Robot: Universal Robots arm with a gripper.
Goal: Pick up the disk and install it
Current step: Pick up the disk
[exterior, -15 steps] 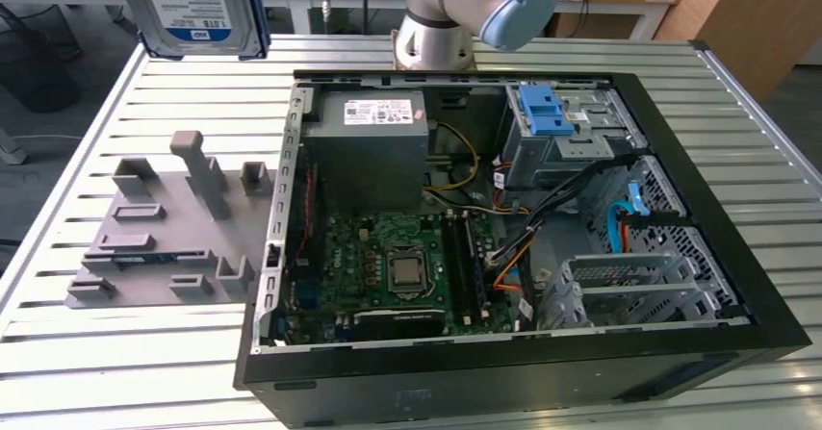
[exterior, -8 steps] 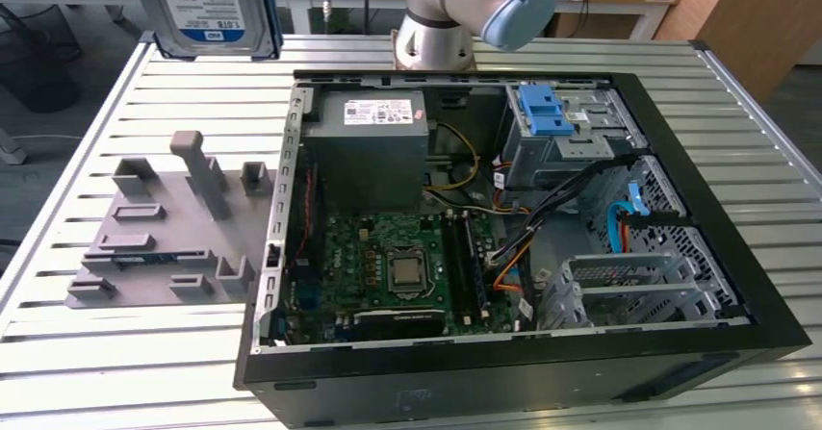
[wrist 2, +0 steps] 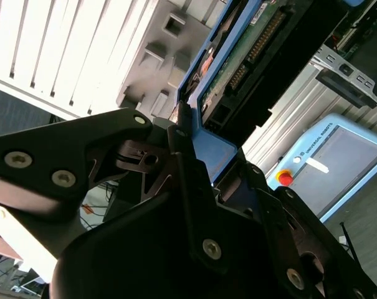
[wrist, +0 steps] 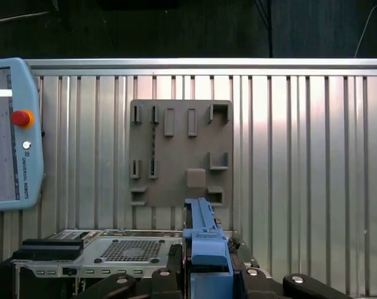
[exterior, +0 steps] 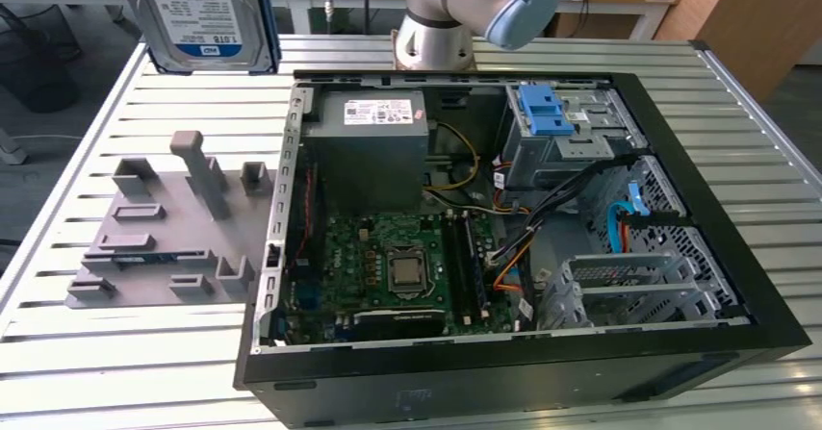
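Jaws: clamped on the disk (exterior: 206, 16), pinching its blue carrier frame (wrist: 204, 240). I hold the disk aloft and upright, long axis vertical, at the exterior view's left above the desk (exterior: 129, 372). Open computer case (exterior: 719, 334): holds the motherboard (exterior: 385, 266) and drive cage (exterior: 565, 137), well apart toward the exterior view's right. I cannot tell the cage's contents.

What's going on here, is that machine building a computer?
Sort of. A robot arm has a disk clamped in its fingers, gripping it by the blue frame along its edge, and holds it in the air above the slatted metal table. The grey holder plate on the exterior view's left has no disk on it. The open computer case lies beside that plate, and the disk is not yet inside it.
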